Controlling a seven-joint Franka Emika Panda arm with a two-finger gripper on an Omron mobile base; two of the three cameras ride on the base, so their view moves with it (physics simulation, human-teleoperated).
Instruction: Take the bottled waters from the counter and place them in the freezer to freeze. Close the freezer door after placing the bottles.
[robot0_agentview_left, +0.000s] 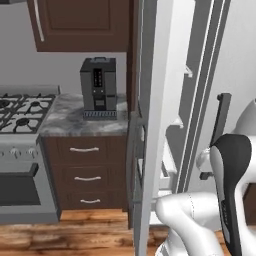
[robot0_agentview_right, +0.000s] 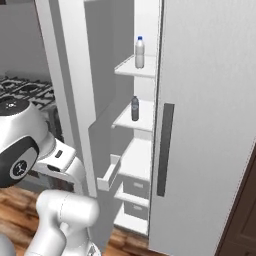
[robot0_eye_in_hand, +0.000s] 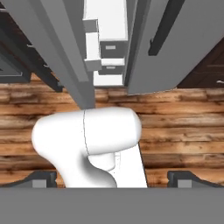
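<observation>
Both bottles on freezer shelves, our gripper empty.
Our gripper (robot0_eye_in_hand: 112, 177), fingers spread wide, points at the wood floor (robot0_eye_in_hand: 183, 127), well below the white bottle (robot0_agentview_right: 139, 52) and clear bottle (robot0_agentview_right: 135, 108) inside the open freezer (robot0_agentview_right: 142, 160).

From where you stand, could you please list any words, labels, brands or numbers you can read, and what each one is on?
None can be read.
Coffee machine: dark front panel, no legible marks.
Milky white bottle and clear greyish bottle on the freezer shelves: any labels are too small to read.
Stove knobs: blurred, no readable markings.
</observation>
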